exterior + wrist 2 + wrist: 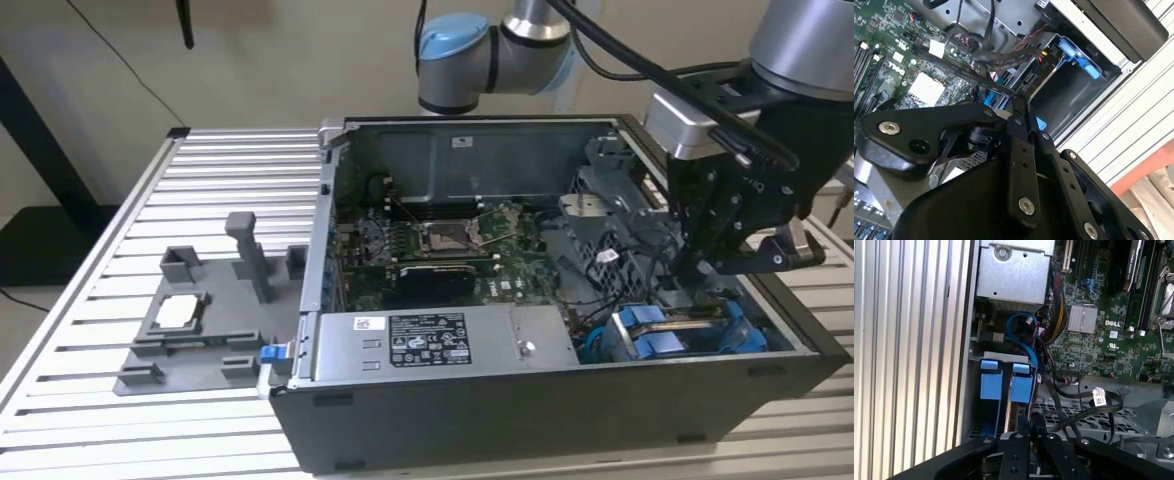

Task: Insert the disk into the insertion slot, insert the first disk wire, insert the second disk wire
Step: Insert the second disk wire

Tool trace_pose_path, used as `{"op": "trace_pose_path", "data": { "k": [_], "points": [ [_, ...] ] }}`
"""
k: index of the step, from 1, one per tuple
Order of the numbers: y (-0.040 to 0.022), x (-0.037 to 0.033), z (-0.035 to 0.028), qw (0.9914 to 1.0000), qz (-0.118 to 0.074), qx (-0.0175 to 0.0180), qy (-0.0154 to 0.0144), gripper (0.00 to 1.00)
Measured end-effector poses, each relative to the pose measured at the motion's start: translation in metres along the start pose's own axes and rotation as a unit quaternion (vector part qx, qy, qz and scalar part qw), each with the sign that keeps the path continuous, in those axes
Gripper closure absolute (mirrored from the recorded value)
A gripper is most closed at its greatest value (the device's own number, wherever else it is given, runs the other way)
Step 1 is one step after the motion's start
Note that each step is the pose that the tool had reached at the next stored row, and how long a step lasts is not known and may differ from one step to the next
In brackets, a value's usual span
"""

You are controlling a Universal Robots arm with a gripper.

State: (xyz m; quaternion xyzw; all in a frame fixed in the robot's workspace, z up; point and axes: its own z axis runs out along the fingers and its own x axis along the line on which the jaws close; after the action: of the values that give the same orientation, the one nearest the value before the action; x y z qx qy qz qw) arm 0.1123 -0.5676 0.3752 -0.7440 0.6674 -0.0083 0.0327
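- Over at the exterior view's left, a grey fixture tray (200,335) is lying on the ribbed metal table (80,300), just beside the open computer case (561,420).
- Moving right, the grey power-supply box (427,345) is sitting along the case's near wall, with the green motherboard (447,245) lying behind it.
- Further right, in the near corner of the case, the disk (681,335) is sitting down in the insertion slot (787,345); its blue end tabs (1004,382) are showing side by side in the first wrist view.
- Black cables (1079,407) are trailing across the case floor right next to the disk's end.
- Above that corner the gripper (701,270) is hanging low inside the case, just over the slot and the loose wires; its black fingers (1021,150) are looking pressed close together, but I cannot tell from here whether they are pinching anything.
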Motion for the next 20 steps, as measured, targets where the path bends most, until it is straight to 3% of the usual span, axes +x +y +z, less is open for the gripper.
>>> {"op": "trace_pose_path", "data": {
  "k": [4,20],
  "points": [
    [-0.0004,0.0045,0.0016,1.0,0.003,-0.0006,0.0001,0.84],
    [-0.0005,0.0046,0.0023,1.0,0.003,-0.0005,-0.0002,0.84]
  ]
}}
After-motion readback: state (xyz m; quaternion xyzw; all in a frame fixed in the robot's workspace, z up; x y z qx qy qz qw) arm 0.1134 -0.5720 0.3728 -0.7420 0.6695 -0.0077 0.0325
